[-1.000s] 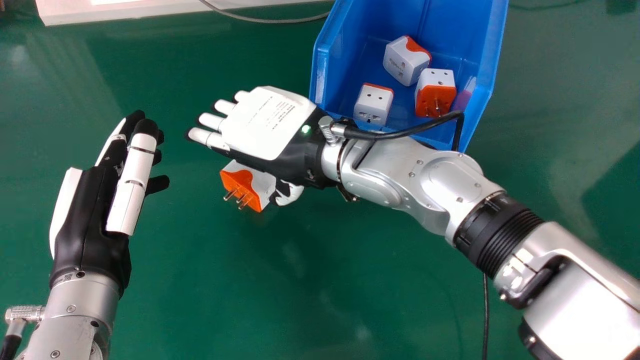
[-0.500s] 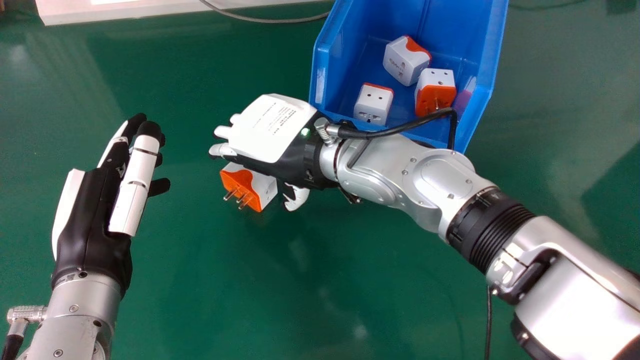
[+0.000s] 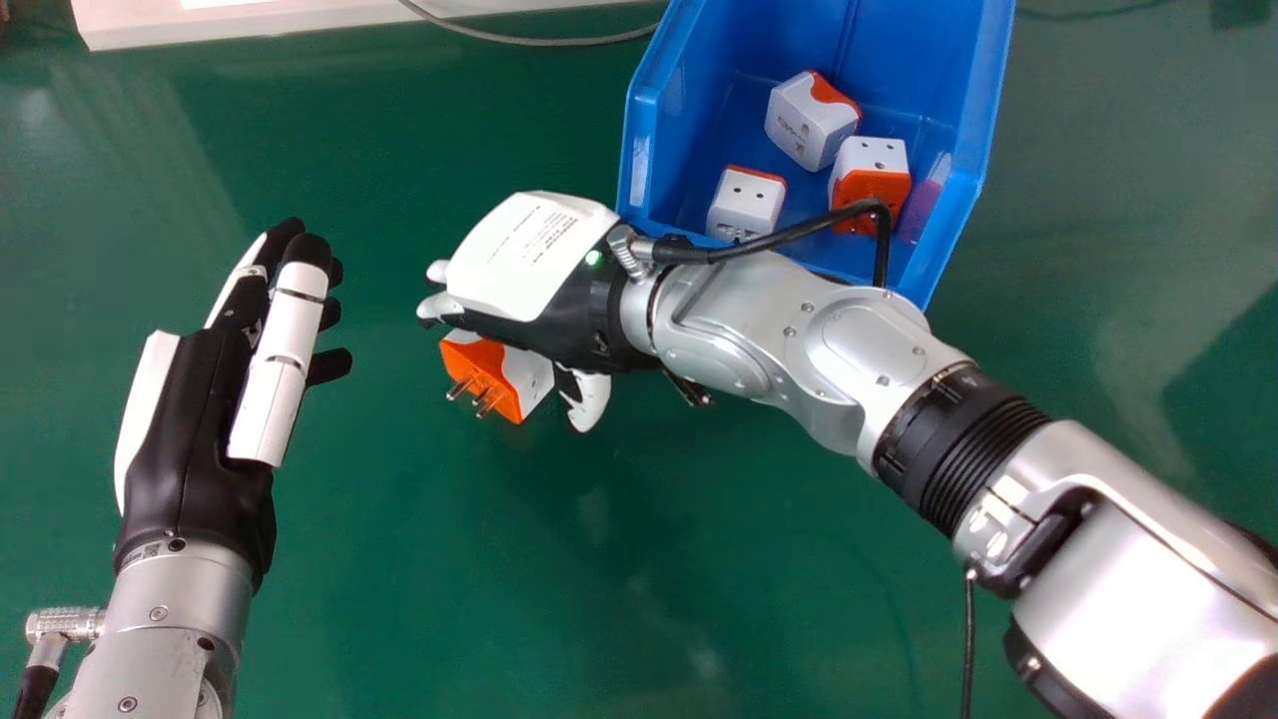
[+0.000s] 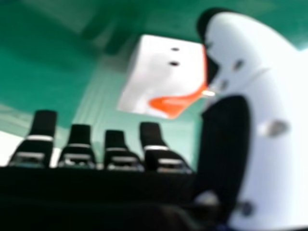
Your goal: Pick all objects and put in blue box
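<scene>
Sitting below the black-and-white right hand [image 3: 534, 262], which gapes loosely, a boxy white-and-orange plastic adaptor [image 3: 507, 375] is partly hidden; contact is unclear.

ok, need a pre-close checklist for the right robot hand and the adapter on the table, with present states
1. Right robot hand over the adapter: ok, the hand partly hides it.
2. Adapter between fingers and thumb, held: not ok, fingers not closed on it.
3. Thumb touching adapter: cannot tell.
4. Left robot hand out of the way: ok, off to the left, fingers straight.
5. Blue box has room: ok, three adapters inside, bare floor around them.
</scene>
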Tool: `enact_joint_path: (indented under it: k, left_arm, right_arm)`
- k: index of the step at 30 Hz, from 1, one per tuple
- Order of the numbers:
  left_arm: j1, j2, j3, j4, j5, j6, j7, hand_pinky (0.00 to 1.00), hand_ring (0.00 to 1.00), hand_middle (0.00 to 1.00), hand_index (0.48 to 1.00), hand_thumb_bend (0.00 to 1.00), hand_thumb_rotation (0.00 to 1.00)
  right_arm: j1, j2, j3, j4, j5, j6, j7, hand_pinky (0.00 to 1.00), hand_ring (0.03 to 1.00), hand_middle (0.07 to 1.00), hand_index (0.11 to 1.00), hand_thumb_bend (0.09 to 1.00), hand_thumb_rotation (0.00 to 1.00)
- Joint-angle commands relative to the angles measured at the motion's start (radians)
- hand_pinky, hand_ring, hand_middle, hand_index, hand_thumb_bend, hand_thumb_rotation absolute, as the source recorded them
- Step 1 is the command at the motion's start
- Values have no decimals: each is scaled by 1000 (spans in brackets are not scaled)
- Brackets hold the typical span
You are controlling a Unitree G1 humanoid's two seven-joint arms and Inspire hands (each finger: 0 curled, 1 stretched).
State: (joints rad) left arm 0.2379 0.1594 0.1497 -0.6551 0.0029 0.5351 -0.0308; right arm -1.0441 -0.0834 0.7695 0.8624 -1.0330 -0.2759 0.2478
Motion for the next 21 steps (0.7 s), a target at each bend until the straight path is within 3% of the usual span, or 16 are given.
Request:
enact_joint_path:
  k: [1, 12, 21]
  left_arm:
    - [4, -4, -2, -36, 13, -6, 9, 805, 880, 886, 931, 428, 945]
    - [10, -10, -14, -52, 18, 1, 14, 800, 873, 879, 924, 425, 948]
    - [6, -19, -24, -46, 27, 1, 18, 799, 875, 878, 924, 424, 953]
  right_arm:
    - [-43, 6, 3, -7, 9, 4, -6, 839, 939, 960, 889, 538, 42]
    - [-54, 26, 13, 17, 8, 31, -21, 848, 936, 958, 888, 544, 46]
    - [-55, 31, 25, 32, 1, 41, -64, 837, 921, 943, 876, 546, 50]
